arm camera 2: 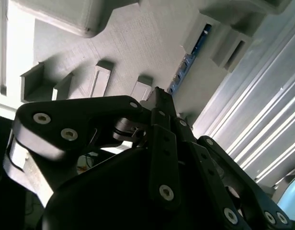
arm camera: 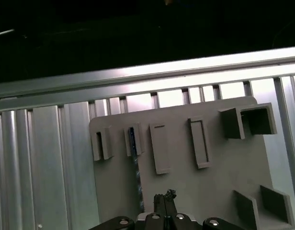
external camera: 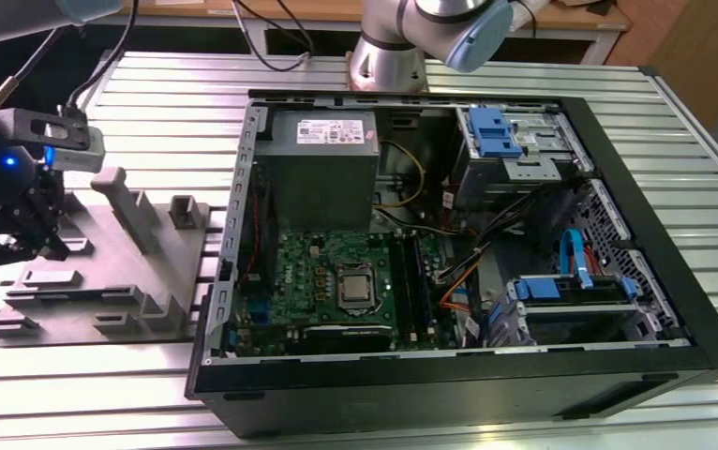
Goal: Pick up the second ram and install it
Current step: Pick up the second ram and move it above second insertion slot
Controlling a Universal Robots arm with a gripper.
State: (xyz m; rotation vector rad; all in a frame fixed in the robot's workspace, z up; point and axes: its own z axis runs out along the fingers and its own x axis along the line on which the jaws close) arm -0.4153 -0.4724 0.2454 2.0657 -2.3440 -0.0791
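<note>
Exterior view, computer case (external camera: 459, 398) beside grey tray (external camera: 99, 302), first wrist view, closed pincer (arm camera: 164, 198) near slotted second ram (arm camera: 134, 146)

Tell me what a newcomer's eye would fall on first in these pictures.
The open black computer case dominates the exterior view, its green motherboard bare inside. At the exterior view's left, the gripper hangs, fingers shut, over the grey moulded tray. In both wrist views the second ram sits edge-up in that tray, close by the gripper.
</note>
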